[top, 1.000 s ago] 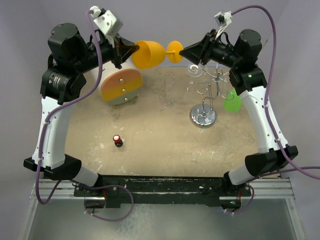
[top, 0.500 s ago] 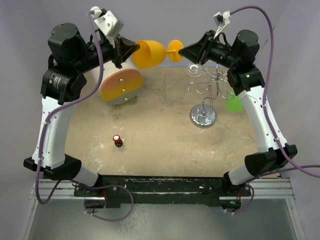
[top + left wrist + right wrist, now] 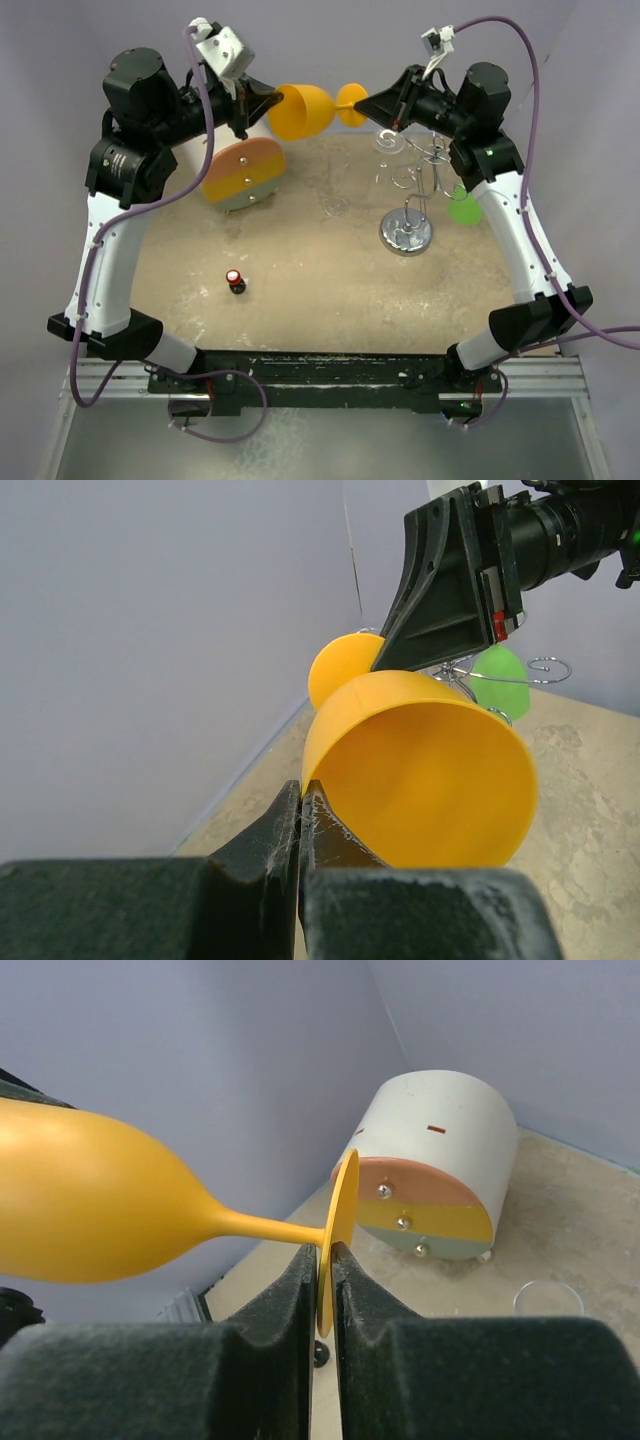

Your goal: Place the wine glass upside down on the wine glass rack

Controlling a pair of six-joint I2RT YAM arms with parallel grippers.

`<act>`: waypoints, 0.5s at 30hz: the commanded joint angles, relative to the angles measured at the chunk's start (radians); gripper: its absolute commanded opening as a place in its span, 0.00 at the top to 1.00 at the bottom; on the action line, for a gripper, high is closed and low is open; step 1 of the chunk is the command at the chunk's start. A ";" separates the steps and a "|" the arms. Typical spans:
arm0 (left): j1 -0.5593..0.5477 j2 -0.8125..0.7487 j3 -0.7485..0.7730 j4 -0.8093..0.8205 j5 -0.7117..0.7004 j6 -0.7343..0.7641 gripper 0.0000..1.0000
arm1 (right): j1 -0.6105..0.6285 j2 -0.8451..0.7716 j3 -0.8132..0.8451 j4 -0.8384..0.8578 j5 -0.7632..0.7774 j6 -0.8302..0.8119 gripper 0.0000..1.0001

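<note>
An orange wine glass (image 3: 305, 108) hangs horizontally in the air at the back, its bowl to the left and its foot to the right. My left gripper (image 3: 268, 100) is shut on the bowl's rim, seen close in the left wrist view (image 3: 300, 790) with the bowl (image 3: 430, 770) beyond it. My right gripper (image 3: 372, 103) is shut on the thin foot disc, seen in the right wrist view (image 3: 325, 1260) next to the glass (image 3: 90, 1200). The silver wire wine glass rack (image 3: 406, 233) stands below and to the right, its looped arms under the right gripper.
A green glass (image 3: 463, 207) hangs at the rack's right side. A white cylinder with a striped face (image 3: 243, 172) lies at the back left, below the left gripper. A small red-capped bottle (image 3: 234, 280) stands near the middle left. A clear glass (image 3: 337, 207) sits near the middle.
Both arms have shifted slightly, and the glass has stayed at about the same height. The left gripper keeps its hold on it, and the right has just closed on it.
</note>
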 commanded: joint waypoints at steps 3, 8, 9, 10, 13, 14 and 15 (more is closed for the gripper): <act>-0.012 -0.020 -0.017 0.044 0.003 0.026 1.00 | 0.003 -0.010 0.013 0.036 0.030 0.008 1.00; -0.013 -0.050 -0.059 0.032 -0.012 0.043 0.78 | -0.003 -0.020 0.074 -0.038 0.099 -0.084 1.00; -0.012 -0.059 -0.066 0.027 -0.015 0.048 0.73 | -0.006 -0.024 0.084 -0.052 0.112 -0.101 1.00; -0.013 -0.066 -0.073 0.022 -0.016 0.054 0.67 | -0.010 -0.028 0.092 -0.063 0.126 -0.118 1.00; -0.012 -0.092 -0.097 0.002 -0.020 0.078 0.54 | -0.024 -0.042 0.106 -0.092 0.162 -0.171 1.00; -0.013 -0.103 -0.104 -0.007 -0.019 0.090 0.47 | -0.031 -0.048 0.109 -0.100 0.171 -0.190 1.00; -0.013 -0.114 -0.115 -0.014 -0.019 0.100 0.42 | -0.037 -0.056 0.108 -0.101 0.178 -0.211 1.00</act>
